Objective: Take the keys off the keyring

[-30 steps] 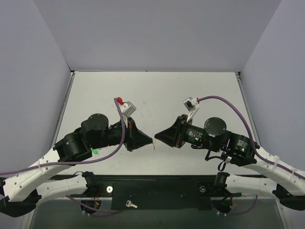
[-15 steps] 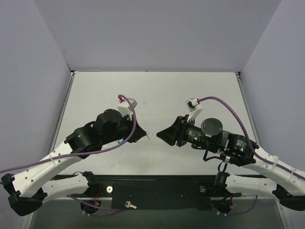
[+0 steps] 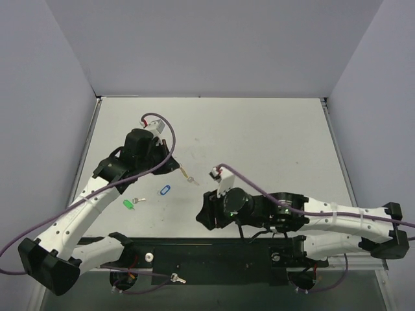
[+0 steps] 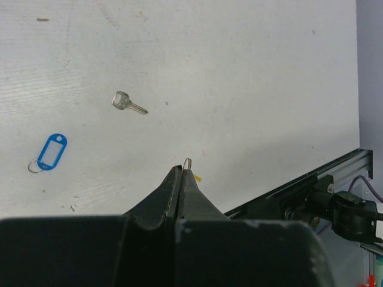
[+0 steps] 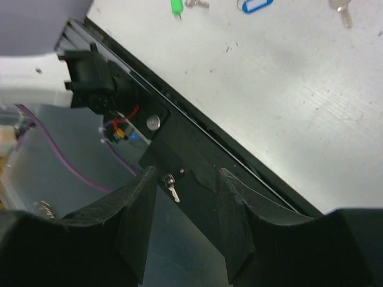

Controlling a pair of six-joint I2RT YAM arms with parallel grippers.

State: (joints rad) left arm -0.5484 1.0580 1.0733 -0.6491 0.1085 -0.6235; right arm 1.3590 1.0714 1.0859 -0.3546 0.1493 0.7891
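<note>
The table [image 3: 272, 129] takes most of the view. The right gripper [image 5: 187, 173] hangs over the near rail [image 5: 185, 119], jaws partly open and empty. The left gripper [image 4: 181, 172] is pinched tight on the keyring [image 4: 195, 177], above the table. The key [image 4: 128, 102] lies alone on the table, apart from the ring. So I judge the removal done; only setting the keyring down remains.

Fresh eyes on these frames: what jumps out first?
The left gripper is shut on the yellow keyring, whose thin metal ring pokes out past its tip. The loose key lies on the table beyond it, with a blue tag nearby. The right gripper hangs open and empty over the black rail at the table's near edge.
</note>
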